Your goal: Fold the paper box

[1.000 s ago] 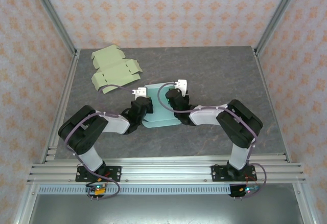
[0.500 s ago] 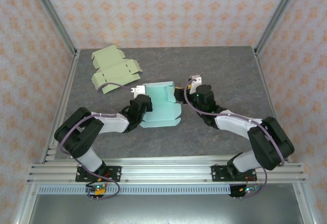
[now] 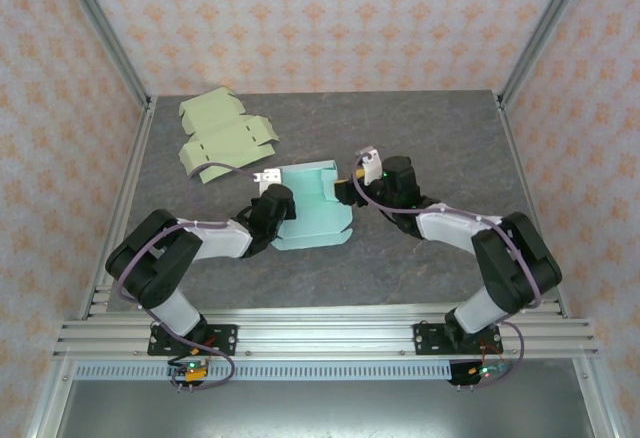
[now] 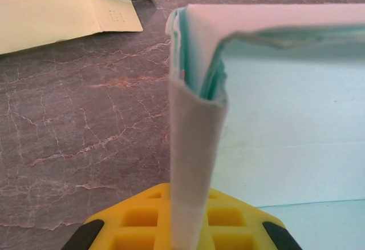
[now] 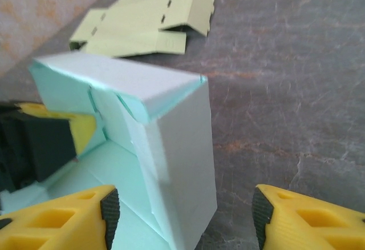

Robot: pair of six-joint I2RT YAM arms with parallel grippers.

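At mid-table sits the half-formed teal paper box [image 3: 315, 213]; the left gripper [image 3: 274, 204] pinches its doubled left wall, and the right gripper [image 3: 352, 184] hangs spread before the right wall. Best to anchor left and crease the right wall squarely.

The paper box [image 3: 312, 208] sat near the middle of the table [image 3: 440, 138]. The left gripper [image 3: 277, 198] was at the box's 9 o'clock, on its wall; the right gripper [image 3: 352, 180] at its 2 o'clock, just beside a corner. Two flat cardboard blanks [image 3: 225, 138] lay close together toward 10 o'clock, one behind the other.
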